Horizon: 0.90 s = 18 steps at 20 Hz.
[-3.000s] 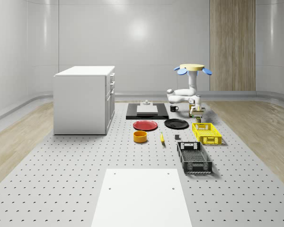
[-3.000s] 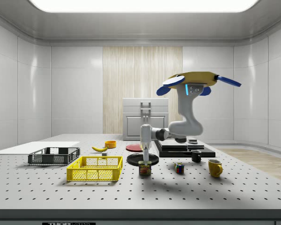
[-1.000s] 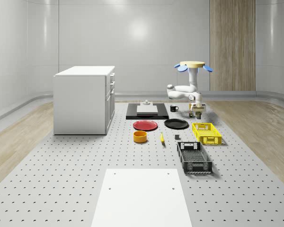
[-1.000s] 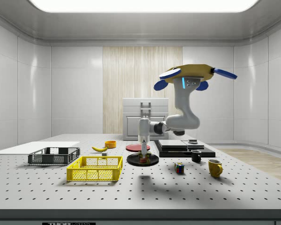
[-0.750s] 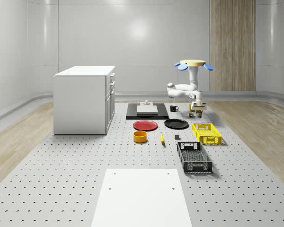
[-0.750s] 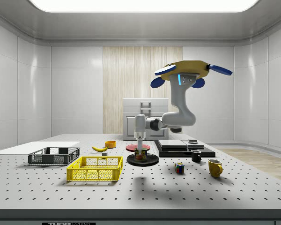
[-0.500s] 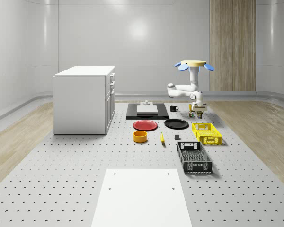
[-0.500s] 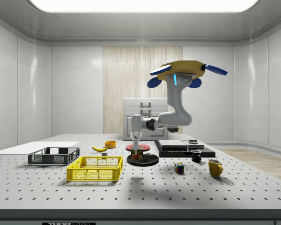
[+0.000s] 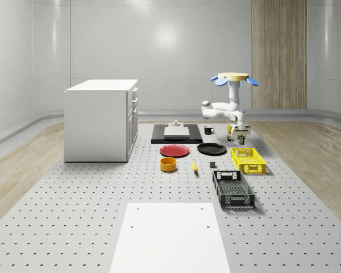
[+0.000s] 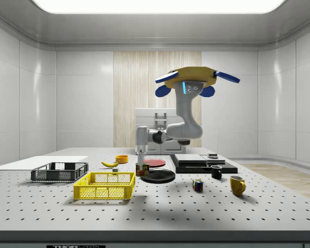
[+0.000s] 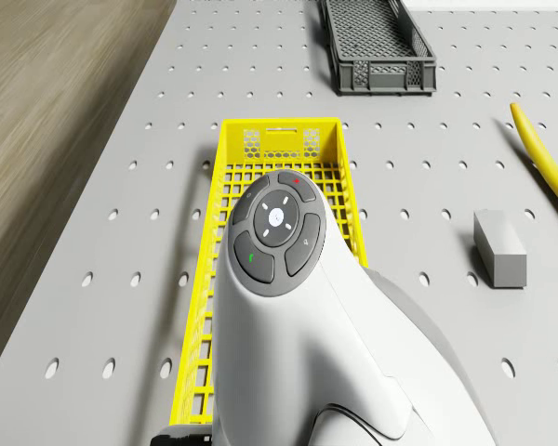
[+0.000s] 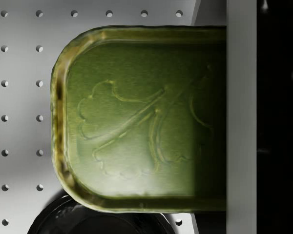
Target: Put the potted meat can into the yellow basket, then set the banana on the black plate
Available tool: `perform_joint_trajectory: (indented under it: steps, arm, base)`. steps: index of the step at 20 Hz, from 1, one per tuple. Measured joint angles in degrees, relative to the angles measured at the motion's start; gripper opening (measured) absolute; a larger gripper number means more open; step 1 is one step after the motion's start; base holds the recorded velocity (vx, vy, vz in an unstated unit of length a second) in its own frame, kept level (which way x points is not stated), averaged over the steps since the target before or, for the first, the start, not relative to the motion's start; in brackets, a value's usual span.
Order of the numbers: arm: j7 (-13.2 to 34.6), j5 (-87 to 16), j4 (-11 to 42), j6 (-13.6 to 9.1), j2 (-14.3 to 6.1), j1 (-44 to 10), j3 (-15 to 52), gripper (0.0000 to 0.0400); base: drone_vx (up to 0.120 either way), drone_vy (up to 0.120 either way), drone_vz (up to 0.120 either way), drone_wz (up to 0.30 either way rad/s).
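Note:
The potted meat can (image 10: 142,169) hangs above the table with my gripper (image 10: 142,164) shut on it, between the black plate (image 10: 159,176) and the near end of the yellow basket (image 10: 105,186). In the wrist view the can's green top (image 12: 141,117) lies against one finger (image 12: 241,117). The drone (image 10: 191,80) hovers above the table, behind the black plate. In the whole-scene view the can (image 9: 240,137) is just behind the yellow basket (image 9: 248,160). The banana (image 9: 194,166) lies on the table in front of the black plate (image 9: 211,149).
A black crate (image 9: 233,189) stands in front of the basket, a small grey block (image 11: 498,247) between banana and basket. A red plate (image 9: 175,151), an orange bowl (image 9: 169,164) and a white cabinet (image 9: 101,119) stand to the whole-scene view's left. A puzzle cube (image 10: 198,185) and mugs (image 10: 237,185) sit at the side view's right.
The can has been lifted off the table. Drone and arm have carried it to the side view's left, past the black plate to the basket's end.

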State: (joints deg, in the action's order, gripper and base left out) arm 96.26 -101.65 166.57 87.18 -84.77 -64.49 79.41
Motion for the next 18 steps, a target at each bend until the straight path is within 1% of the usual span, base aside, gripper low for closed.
perform_joint_trajectory:
  steps: [18]
  arm:
    - [0.22,0.54,-0.05,1.25,-1.33,-0.26,0.25,0.0282]
  base:
    - [0.12,0.0,0.0,0.0]
